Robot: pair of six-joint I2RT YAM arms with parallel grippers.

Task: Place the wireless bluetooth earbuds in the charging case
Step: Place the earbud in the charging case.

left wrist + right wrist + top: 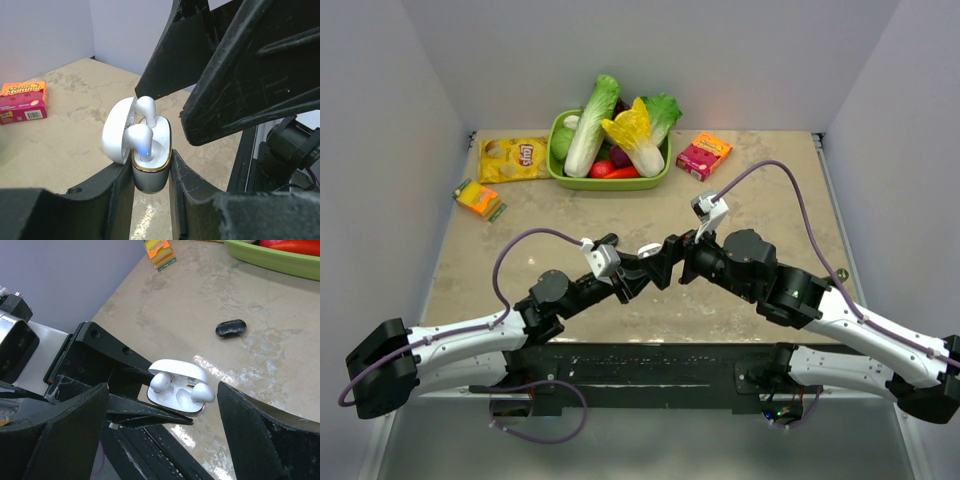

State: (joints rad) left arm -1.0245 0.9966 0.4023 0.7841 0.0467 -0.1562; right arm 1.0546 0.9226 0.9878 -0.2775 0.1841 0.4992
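Observation:
My left gripper point(150, 181) is shut on the charging case point(150, 172), a white case with a gold rim, held off the table. Its lid point(116, 134) stands open. Two white earbuds stick up out of the case. The near earbud point(140, 139) shows a small blue light, and the far earbud point(146, 107) stands behind it. In the right wrist view the case point(176, 401) carries one earbud point(161, 382) on the left and another earbud point(203, 394) leaning over its right rim. My right gripper point(164, 407) is open, a finger on either side of the case and touching nothing.
A small black oval object point(231, 328) lies on the table beyond the case. At the back stand a green tray point(610, 182) of vegetables, a yellow chips bag point(512, 158), a pink box point(704, 155) and an orange packet point(478, 198). Both grippers meet near the table's middle point(650, 258).

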